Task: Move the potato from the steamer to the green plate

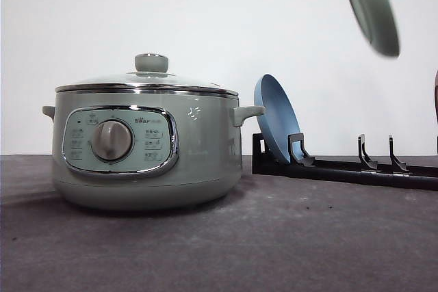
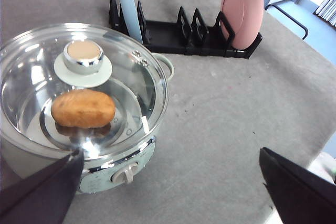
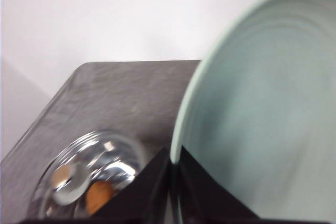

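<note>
the steamer (image 1: 145, 147) sits on the left part of the grey table (image 1: 287, 237), with a broad bare stretch of tabletop in front of it and to its right. its glass lid (image 2: 79, 85) is on, and the potato (image 2: 83, 108) lies inside on the shiny floor of the pot, seen through the glass just beside the lid's knob (image 2: 83, 57). behind and to the right stands a black dish rack (image 1: 342, 163) holding a blue plate (image 1: 276, 117) on edge close to the steamer's side handle, and a pink plate (image 2: 242, 14) at the rack's far end. the green plate (image 1: 371, 6) hangs tilted high above the rack, cut off by the top of the front view and blurred. the right gripper (image 3: 175, 182) has its fingers pressed together on that plate's rim. the left gripper (image 2: 170, 182) hovers over the steamer's front edge with its dark fingers (image 2: 39, 192) spread wide apart, holding nothing. a white wall (image 1: 239, 46) with outlets backs the table.
</note>
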